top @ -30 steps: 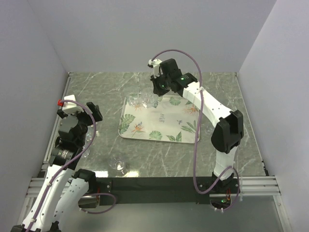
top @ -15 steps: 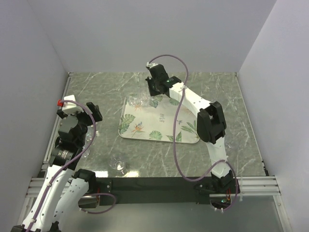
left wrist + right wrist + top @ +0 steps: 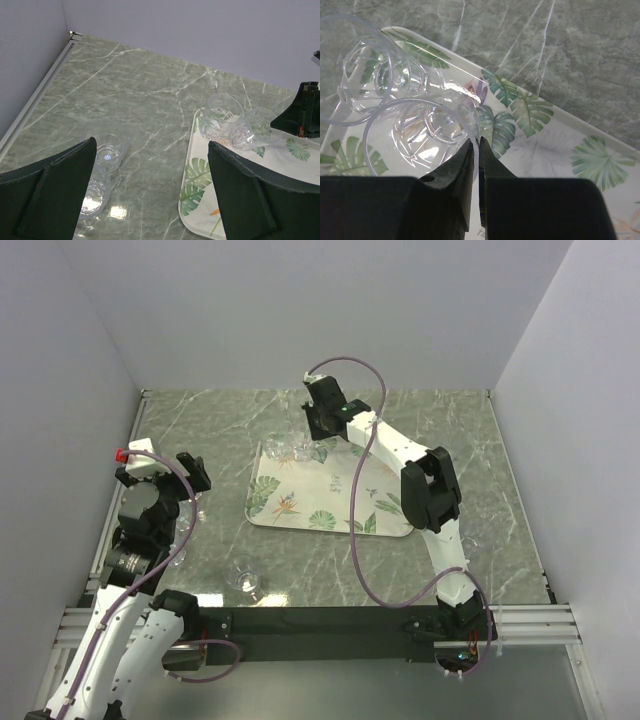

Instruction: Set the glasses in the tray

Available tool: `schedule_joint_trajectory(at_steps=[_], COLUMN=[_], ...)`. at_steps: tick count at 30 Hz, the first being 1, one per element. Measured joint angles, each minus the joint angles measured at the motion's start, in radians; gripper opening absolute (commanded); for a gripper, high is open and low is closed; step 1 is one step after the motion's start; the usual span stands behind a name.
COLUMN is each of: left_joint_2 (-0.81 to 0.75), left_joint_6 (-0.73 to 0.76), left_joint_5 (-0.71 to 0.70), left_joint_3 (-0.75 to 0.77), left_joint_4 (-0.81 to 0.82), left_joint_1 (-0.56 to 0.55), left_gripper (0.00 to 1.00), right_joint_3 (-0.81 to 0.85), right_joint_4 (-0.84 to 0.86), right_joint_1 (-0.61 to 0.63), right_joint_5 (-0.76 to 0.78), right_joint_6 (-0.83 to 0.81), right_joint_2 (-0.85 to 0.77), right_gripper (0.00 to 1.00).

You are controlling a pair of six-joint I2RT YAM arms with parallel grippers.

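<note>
Since earlier, our right pincer [image 3: 475, 146], clamped on the rim of one small clear round glass [image 3: 427, 132], swung to the far corner of the cream leaf-printed tray [image 3: 330, 498]; we should open now and let go.

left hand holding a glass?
No, the left hand is open and empty; small clear drinking glasses sit on the green marble table.
</note>
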Motion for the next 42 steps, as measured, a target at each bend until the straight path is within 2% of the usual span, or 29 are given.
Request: schedule_joint_trajectory(at_steps=[2, 3, 5, 6, 8, 11, 13, 14, 18, 20, 28, 38, 42], left_joint_2=[0.0, 0.0, 0.0, 0.0, 0.001, 0.003, 0.005, 0.006, 0.007, 0.007, 0.01, 0.039, 0.04], left_joint_6=[0.0, 0.0, 0.0, 0.0, 0.0, 0.0, 0.0, 0.0, 0.0, 0.0, 0.0, 0.0, 0.0], left_joint_5=[0.0, 0.0, 0.0, 0.0, 0.0, 0.0, -0.001, -0.001, -0.003, -0.005, -0.009, -0.01, -0.026], left_joint_3=[0.0, 0.0, 0.0, 0.0, 0.0, 0.0, 0.0, 0.0, 0.0, 0.0, 0.0, -0.002, -0.002], left_joint_4=[0.002, 0.003, 0.003, 0.005, 0.006, 0.006, 0.006, 0.006, 0.006, 0.006, 0.006, 0.006, 0.006], left_joint_1=[0.0, 0.0, 0.0, 0.0, 0.0, 0.0, 0.0, 0.0, 0.0, 0.0, 0.0, -0.001, -0.002], left_gripper=[0.99, 0.99, 0.99, 0.99, 0.99, 0.99, 0.99, 0.99, 0.99, 0.99, 0.99, 0.99, 0.99], right_joint_3=[0.0, 0.0, 0.0, 0.0, 0.0, 0.0, -0.002, -0.008, -0.04, -0.061, -0.219, -0.537, -0.668], right_joint_4=[0.0, 0.0, 0.001, 0.0, 0.003, 0.014, 0.018, 0.023, 0.024, 0.026, 0.04, 0.01, -0.001], right_joint_1=[0.0, 0.0, 0.0, 0.0, 0.0, 0.0, 0.0, 0.0, 0.0, -0.001, -0.026, -0.084, -0.15], right_joint_5=[0.0, 0.0, -0.001, -0.001, -0.001, 0.0, -0.001, -0.001, 0.002, 0.003, -0.035, -0.29, -0.409], right_joint_6=[-0.001, -0.001, -0.003, -0.005, -0.011, -0.019, -0.026, -0.029, -0.056, -0.071, -0.197, -0.442, -0.507], right_joint_2=[0.0, 0.0, 0.0, 0.0, 0.0, 0.0, -0.002, -0.007, -0.05, -0.091, -0.369, -0.808, -0.98], right_gripper=[0.12, 0.16, 0.17, 0.22, 0.24, 0.37, 0.38, 0.44, 0.46, 0.52, 0.51, 0.5, 0.5])
